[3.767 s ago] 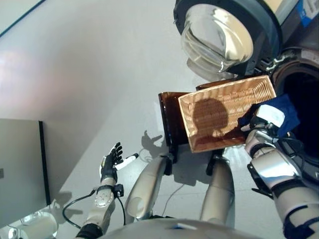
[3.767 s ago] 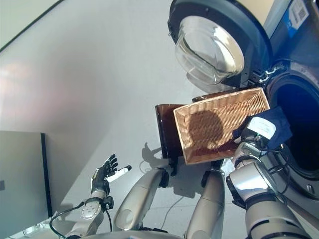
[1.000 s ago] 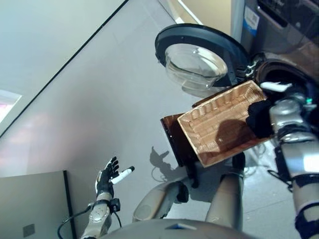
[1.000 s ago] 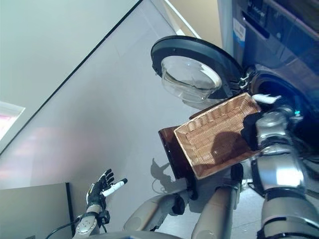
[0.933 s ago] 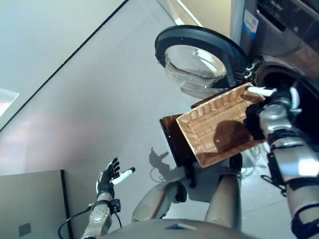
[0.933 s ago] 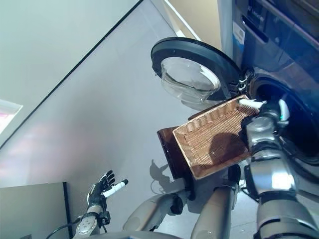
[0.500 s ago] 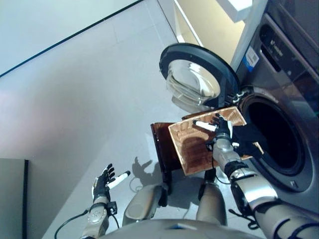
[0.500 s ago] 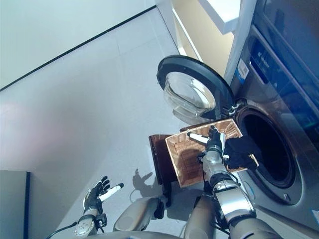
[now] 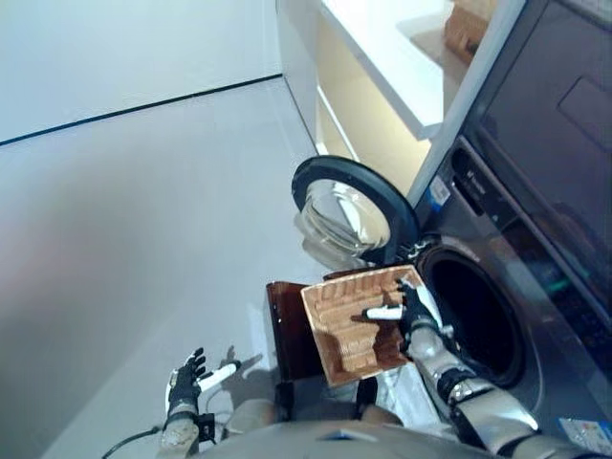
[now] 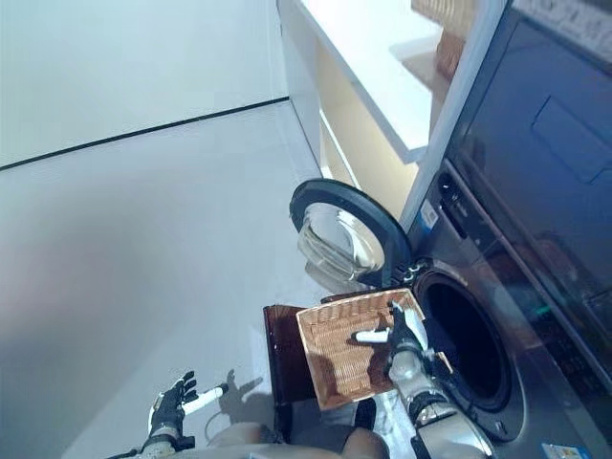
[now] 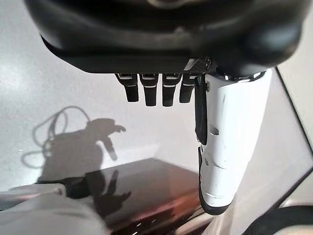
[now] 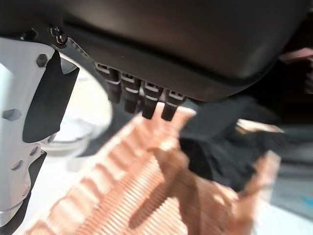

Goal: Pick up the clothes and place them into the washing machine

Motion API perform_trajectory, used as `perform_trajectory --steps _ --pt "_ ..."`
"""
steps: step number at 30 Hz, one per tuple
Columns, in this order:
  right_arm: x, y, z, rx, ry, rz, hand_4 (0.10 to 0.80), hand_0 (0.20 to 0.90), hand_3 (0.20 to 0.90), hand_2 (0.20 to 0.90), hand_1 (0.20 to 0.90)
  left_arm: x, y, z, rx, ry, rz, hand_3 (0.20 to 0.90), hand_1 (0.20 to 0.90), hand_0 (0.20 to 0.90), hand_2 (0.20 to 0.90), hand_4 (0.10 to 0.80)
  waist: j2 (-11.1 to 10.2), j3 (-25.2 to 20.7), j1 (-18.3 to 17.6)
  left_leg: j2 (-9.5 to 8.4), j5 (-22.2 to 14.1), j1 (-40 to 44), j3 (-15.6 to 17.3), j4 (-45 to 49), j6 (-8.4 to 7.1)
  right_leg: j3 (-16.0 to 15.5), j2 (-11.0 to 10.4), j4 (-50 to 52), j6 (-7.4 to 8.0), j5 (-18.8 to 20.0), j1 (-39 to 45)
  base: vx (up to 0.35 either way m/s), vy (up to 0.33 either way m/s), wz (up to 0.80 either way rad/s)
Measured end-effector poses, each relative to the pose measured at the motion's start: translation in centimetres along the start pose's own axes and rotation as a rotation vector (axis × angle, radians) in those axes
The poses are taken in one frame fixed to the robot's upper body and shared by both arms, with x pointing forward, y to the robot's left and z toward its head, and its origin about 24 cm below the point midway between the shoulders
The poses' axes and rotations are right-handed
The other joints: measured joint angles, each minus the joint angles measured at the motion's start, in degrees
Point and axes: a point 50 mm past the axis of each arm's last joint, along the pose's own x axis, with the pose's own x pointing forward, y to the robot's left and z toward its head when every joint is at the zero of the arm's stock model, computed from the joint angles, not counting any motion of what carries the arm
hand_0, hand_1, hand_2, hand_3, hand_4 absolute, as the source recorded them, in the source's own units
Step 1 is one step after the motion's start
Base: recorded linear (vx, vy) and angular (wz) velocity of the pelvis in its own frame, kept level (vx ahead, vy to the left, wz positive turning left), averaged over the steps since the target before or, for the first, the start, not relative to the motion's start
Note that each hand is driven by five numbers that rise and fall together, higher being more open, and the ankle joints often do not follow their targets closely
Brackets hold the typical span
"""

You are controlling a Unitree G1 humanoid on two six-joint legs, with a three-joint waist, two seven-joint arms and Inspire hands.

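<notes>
The shallow wicker basket (image 9: 337, 323) rests on the low dark brown box (image 9: 284, 327) beside the washing machine, whose drum mouth (image 9: 473, 320) is dark and whose round door (image 9: 349, 212) stands open. My right hand (image 9: 417, 317) hovers over the basket's end nearest the drum, fingers relaxed, white thumb out, holding nothing. In the right wrist view my right hand (image 12: 171, 44) is above the basket (image 12: 117, 196), and a dark cloth (image 12: 220, 147) lies at the basket's edge toward the drum. My left hand (image 9: 184, 376) is open and empty, low over the floor at the left.
A white counter (image 9: 392, 57) runs beside the machine, with another wicker basket (image 9: 473, 29) on it. A dark appliance front (image 9: 555, 143) rises above the drum. Grey floor (image 9: 143, 239) spreads to the left of the box and door.
The whole view has shifted, so the camera moved. My right hand came back from the drum mouth to above the basket and holds no cloth. The left hand moved a little, at about the same height.
</notes>
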Motion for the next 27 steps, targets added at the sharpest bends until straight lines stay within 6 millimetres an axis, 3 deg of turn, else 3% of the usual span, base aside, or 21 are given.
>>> perform_trajectory --steps 3,7,8,14,18,21,25,27 --pt "-2.7 1.5 -6.7 0.113 0.23 0.027 0.8 0.9 0.9 0.9 0.9 -0.5 0.3 -1.6 0.086 0.06 -0.017 0.9 0.9 0.9 0.9 0.8 -0.9 -1.8 -1.6 0.2 0.1 2.2 0.4 -1.2 0.21 0.1 0.3 -1.2 0.03 0.0 2.1 0.048 -0.056 -0.1" --pt "-7.2 2.2 -14.0 0.197 0.48 0.023 0.8 0.9 0.9 0.9 0.9 -0.8 0.5 -2.8 0.135 0.109 -0.025 0.9 0.9 0.9 0.9 0.8 -0.9 -4.2 -4.2 0.58 -0.2 3.7 0.9 -1.7 0.15 0.3 0.7 -1.3 0.02 0.0 3.1 0.02 -0.063 -0.12" --pt "-8.0 2.2 -15.0 0.272 0.52 -0.002 0.8 0.9 0.9 0.9 0.9 -1.0 0.6 -3.4 0.154 0.132 -0.034 0.9 0.9 0.9 0.9 0.8 -0.7 -4.4 -5.2 0.78 -0.3 4.6 1.0 -1.9 0.03 0.3 0.8 -1.8 0.04 0.0 4.3 0.009 -0.038 -0.11" --pt "-9.9 1.8 -17.5 0.262 0.606 0.006 0.8 0.9 0.9 0.9 0.9 -1.1 0.4 -3.7 0.187 0.163 -0.081 0.9 0.9 0.9 0.9 0.8 -1.0 -7.1 -6.1 1.48 -0.9 6.1 1.7 -2.3 -0.29 0.3 1.1 -0.9 -0.39 -0.5 4.7 0.005 -0.015 -0.07" --pt "-9.8 1.8 -17.4 0.294 0.607 0.011 0.8 0.9 0.9 0.9 0.9 -1.1 0.3 -3.9 0.22 0.169 -0.096 0.9 0.9 0.9 0.9 0.8 -1.0 -7.3 -6.1 1.73 -0.9 6.2 1.7 -2.5 -0.28 0.3 1.2 0.3 -0.44 -0.6 4.6 0.001 -0.038 0.01" --pt "-9.9 1.9 -17.5 0.31 0.612 0.009 0.8 0.9 0.9 0.9 0.9 -1.2 0.4 -4.0 0.243 0.171 -0.103 0.9 0.9 0.9 0.9 0.8 -0.5 -7.1 -6.0 2.58 -0.8 6.9 2.3 -2.2 -0.55 0.4 2.0 2.2 -1.33 -1.2 4.4 -0.046 -0.157 -0.07" --pt "-9.8 2.2 -17.2 0.299 0.596 0.027 0.8 0.9 0.9 0.9 0.9 -1.5 0.9 -4.6 0.246 0.189 -0.092 0.9 0.9 0.9 0.9 0.8 -1.6 -7.4 -6.0 3.53 -0.8 6.9 2.6 -1.7 -1.58 1.7 2.7 9.9 -2.74 -5.6 0.3 -0.033 -0.151 -0.09" --pt "-9.8 2.5 -17.0 0.301 0.59 0.039 0.8 0.9 0.9 0.9 0.9 -1.5 1.2 -4.8 0.239 0.198 -0.083 0.9 0.9 0.9 0.9 0.8 -2.0 -7.5 -6.1 4.94 -1.3 5.7 2.5 0.1 -2.47 1.8 3.6 12.3 -3.9 -7.1 -1.0 -0.022 -0.172 -0.03"
